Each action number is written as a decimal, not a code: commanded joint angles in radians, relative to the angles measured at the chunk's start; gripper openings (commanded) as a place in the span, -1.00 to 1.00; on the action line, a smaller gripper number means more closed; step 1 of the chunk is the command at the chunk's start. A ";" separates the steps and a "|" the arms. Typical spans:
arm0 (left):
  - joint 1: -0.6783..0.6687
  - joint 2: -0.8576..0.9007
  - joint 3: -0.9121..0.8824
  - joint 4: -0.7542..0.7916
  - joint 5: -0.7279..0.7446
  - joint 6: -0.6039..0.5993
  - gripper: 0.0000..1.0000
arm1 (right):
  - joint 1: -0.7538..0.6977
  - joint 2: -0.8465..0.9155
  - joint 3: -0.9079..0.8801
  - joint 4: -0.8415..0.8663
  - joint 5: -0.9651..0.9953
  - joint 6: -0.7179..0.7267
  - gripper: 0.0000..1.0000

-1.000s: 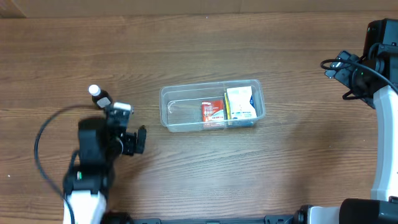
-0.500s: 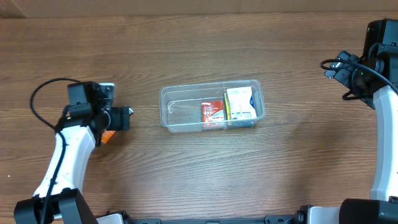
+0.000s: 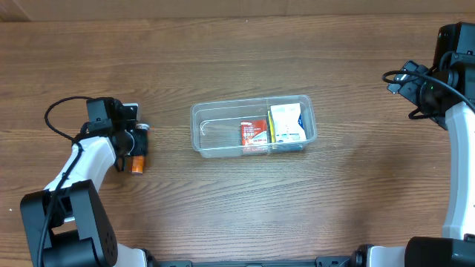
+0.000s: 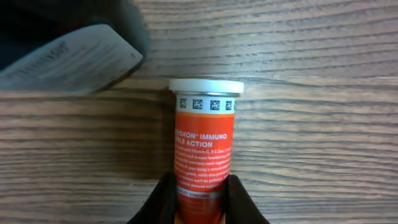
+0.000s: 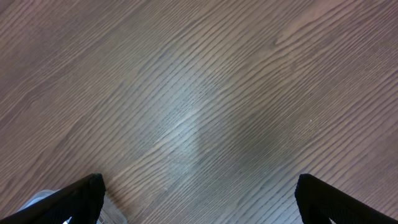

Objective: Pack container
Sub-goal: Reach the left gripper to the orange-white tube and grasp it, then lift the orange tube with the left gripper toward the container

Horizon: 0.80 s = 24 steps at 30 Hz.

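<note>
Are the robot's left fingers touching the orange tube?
Touching. In the left wrist view, the left gripper has both fingers pressed against the sides of the orange tube, with no gap showing.

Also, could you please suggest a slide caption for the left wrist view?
Left gripper closed on an orange, white-capped tube lying on the wooden table.

Tube: orange label showing white capitals "IMMUNO" over "ACTION"; word before reading partly "...OXON". White band under cap carrying four square codes. Finer print blurring out. Boxes: print too small.
</note>
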<state>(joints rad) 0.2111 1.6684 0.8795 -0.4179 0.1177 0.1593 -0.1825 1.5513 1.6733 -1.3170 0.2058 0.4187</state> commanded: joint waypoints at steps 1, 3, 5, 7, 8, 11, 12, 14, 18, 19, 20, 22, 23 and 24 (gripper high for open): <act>0.002 0.012 0.015 -0.008 0.007 -0.048 -0.73 | -0.001 -0.005 0.016 0.006 0.000 0.004 1.00; 0.002 0.012 0.015 -0.025 0.014 -0.063 -0.68 | -0.001 -0.005 0.016 0.006 -0.001 0.004 1.00; -0.002 0.012 0.015 -0.031 0.014 -0.063 -0.64 | -0.001 -0.005 0.016 0.006 -0.001 0.004 1.00; -0.012 0.012 0.014 -0.047 0.013 -0.063 -0.62 | -0.001 -0.005 0.016 0.006 -0.001 0.004 1.00; -0.017 0.012 0.014 -0.053 0.013 -0.063 -0.61 | -0.001 -0.005 0.016 0.006 0.000 0.004 1.00; -0.017 0.012 0.012 -0.055 0.013 -0.063 -0.54 | -0.001 -0.005 0.016 0.006 -0.001 0.004 1.00; -0.017 0.012 0.008 -0.055 0.002 -0.073 -0.55 | -0.001 -0.005 0.016 0.006 -0.001 0.004 1.00; -0.015 0.012 0.006 -0.057 -0.018 -0.115 -0.46 | -0.001 -0.005 0.016 0.006 -0.001 0.004 1.00; -0.015 0.012 0.006 -0.068 -0.060 -0.142 -0.23 | -0.001 -0.005 0.016 0.006 -0.001 0.004 1.00; -0.015 0.012 0.006 -0.069 -0.070 -0.142 -0.18 | -0.001 -0.005 0.016 0.006 -0.001 0.004 1.00; -0.015 0.012 0.006 -0.069 -0.074 -0.142 -0.12 | -0.001 -0.005 0.016 0.006 -0.001 0.004 1.00; -0.015 0.012 0.006 -0.068 -0.074 -0.142 -0.10 | -0.001 -0.005 0.016 0.006 -0.001 0.004 0.99; -0.015 0.012 0.006 -0.068 -0.074 -0.142 -0.13 | -0.001 -0.005 0.016 0.006 -0.001 0.004 1.00; -0.015 0.012 0.006 -0.068 -0.074 -0.142 -0.18 | -0.001 -0.005 0.016 0.006 -0.001 0.004 1.00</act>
<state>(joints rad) 0.2016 1.6726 0.8925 -0.4858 0.0616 0.0307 -0.1825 1.5513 1.6733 -1.3167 0.2062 0.4183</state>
